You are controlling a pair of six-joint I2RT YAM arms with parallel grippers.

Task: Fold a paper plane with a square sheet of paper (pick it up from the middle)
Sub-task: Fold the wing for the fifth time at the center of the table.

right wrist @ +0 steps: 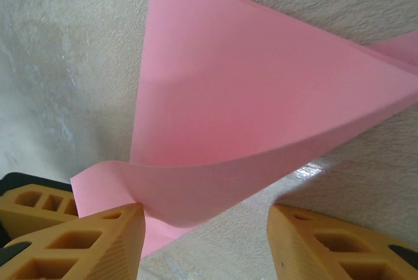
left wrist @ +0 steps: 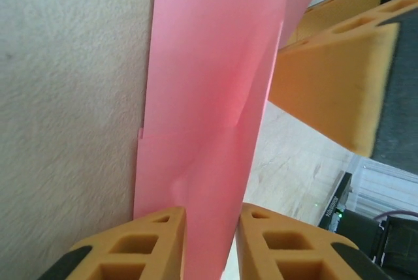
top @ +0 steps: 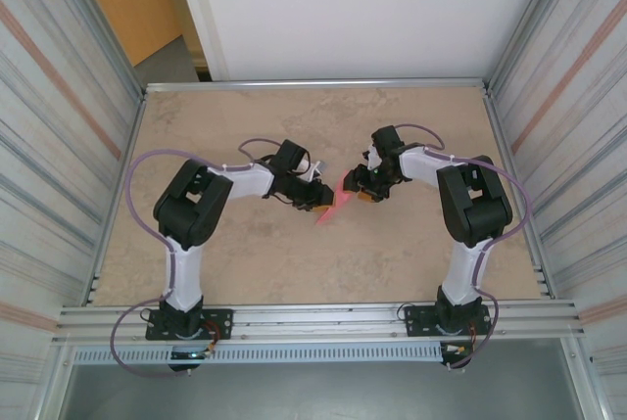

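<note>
The pink sheet of paper (top: 331,209) lies mid-table as a creased, pointed, layered shape between the two grippers. In the left wrist view a raised flap of the paper (left wrist: 209,84) runs up between my left gripper (left wrist: 212,244) jaws, which stand slightly apart around it, not pinching. My right gripper (right wrist: 206,241) is partly open over the near edge of the paper (right wrist: 248,110). Its left finger (right wrist: 98,241) touches a curled-up layer, and its right finger stands over bare table. One of the right gripper's orange fingers (left wrist: 326,77) shows just past the paper. From above, the left gripper (top: 315,195) and right gripper (top: 359,191) face each other.
The beige tabletop (top: 245,254) is fenced by a metal rail at the back (top: 313,83) and corrugated walls on both sides. Both arm bases stand on the near rail (top: 313,320).
</note>
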